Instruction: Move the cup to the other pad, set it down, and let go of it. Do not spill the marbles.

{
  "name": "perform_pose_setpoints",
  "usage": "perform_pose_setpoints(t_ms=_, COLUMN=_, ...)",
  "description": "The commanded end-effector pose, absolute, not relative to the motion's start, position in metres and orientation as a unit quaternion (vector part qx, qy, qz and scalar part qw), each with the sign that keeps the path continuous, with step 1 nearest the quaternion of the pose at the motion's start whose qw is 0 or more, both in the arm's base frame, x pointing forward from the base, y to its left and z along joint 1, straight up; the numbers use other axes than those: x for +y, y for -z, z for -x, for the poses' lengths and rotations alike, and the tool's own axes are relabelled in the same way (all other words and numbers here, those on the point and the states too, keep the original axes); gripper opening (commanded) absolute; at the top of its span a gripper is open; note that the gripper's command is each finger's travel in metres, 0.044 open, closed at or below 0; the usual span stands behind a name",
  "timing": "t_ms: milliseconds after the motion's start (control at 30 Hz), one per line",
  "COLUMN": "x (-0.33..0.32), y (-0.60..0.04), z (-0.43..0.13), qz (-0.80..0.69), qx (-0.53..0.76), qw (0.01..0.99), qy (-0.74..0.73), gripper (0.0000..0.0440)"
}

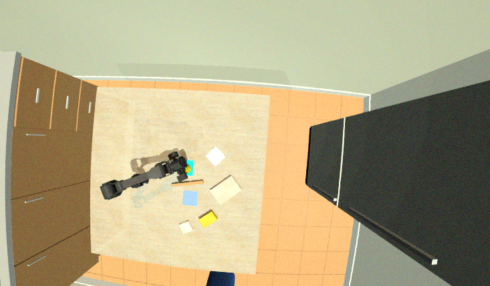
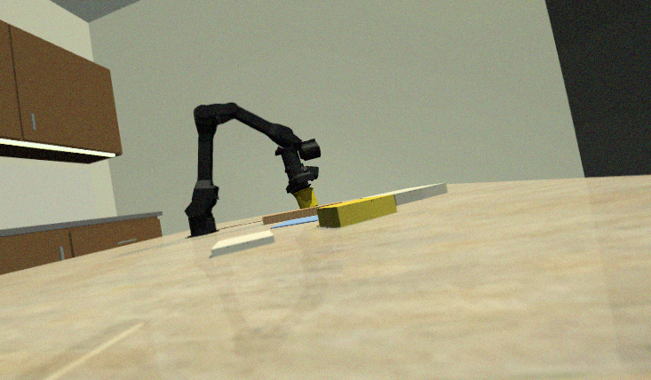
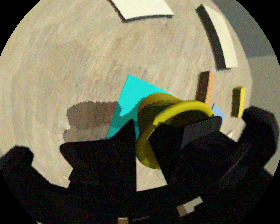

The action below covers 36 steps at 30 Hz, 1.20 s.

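Observation:
The yellow cup (image 1: pixel 188 169) (image 2: pixel 305 197) (image 3: pixel 158 102) hangs from my gripper (image 1: pixel 184 170) (image 2: pixel 297 188) (image 3: pixel 138 121), which is shut on its wall, with one finger inside the rim. The cup leans a little in the exterior view. It is over the cyan pad (image 1: pixel 190 173) (image 3: pixel 129 90), low down; its base is hidden behind the wooden bar in the exterior view, so I cannot tell if it touches the pad. The blue pad (image 1: pixel 190 198) (image 2: pixel 294 221) (image 3: pixel 217 111) has nothing on it. No marbles are visible; the cup's inside is mostly hidden by the finger.
A wooden bar (image 1: pixel 188 183) (image 2: pixel 285 217) (image 3: pixel 205 86) lies between the pads. A large cream block (image 1: pixel 225 189) (image 2: pixel 422 193) and a white square (image 1: pixel 215 156) (image 3: pixel 143 7) lie beyond. A yellow block (image 1: pixel 207 218) (image 2: pixel 365 210) and a small cream block (image 1: pixel 185 226) (image 2: pixel 242 242) lie past the blue pad.

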<state>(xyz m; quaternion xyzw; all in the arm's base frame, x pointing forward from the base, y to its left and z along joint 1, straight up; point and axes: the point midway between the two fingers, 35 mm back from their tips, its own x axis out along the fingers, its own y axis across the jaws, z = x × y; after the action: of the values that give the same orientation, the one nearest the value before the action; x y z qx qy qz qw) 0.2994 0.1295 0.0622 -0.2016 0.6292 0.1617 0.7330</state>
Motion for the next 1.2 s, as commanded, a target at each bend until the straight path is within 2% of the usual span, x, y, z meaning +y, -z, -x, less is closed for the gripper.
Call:
perform_pose_setpoints(t_ms=0, x=0.128, y=-0.061, z=-0.3, qz=0.194, qx=0.625, qw=0.739, qy=-0.157, gripper=0.0075)
perform_pose_setpoints(t_ms=167, x=0.13, y=-0.069, z=-0.306, qz=0.178, qx=0.611, qw=0.755, qy=-0.159, gripper=0.0145)
perform_pose_setpoints(t_ms=367, x=0.132, y=-0.081, z=-0.308, qz=0.168, qx=0.592, qw=0.771, qy=-0.168, gripper=0.0138)
perform_pose_setpoints(t_ms=833, x=0.13, y=-0.111, z=-0.294, qz=0.14, qx=0.575, qw=0.786, qy=-0.181, gripper=0.0192)
perform_pose_setpoints(t_ms=1033, x=0.129, y=-0.128, z=-0.292, qz=0.127, qx=0.558, qw=0.799, qy=-0.183, gripper=0.0222)
perform_pose_setpoints(t_ms=1167, x=0.128, y=-0.141, z=-0.293, qz=0.121, qx=0.545, qw=0.809, qy=-0.183, gripper=0.0278)
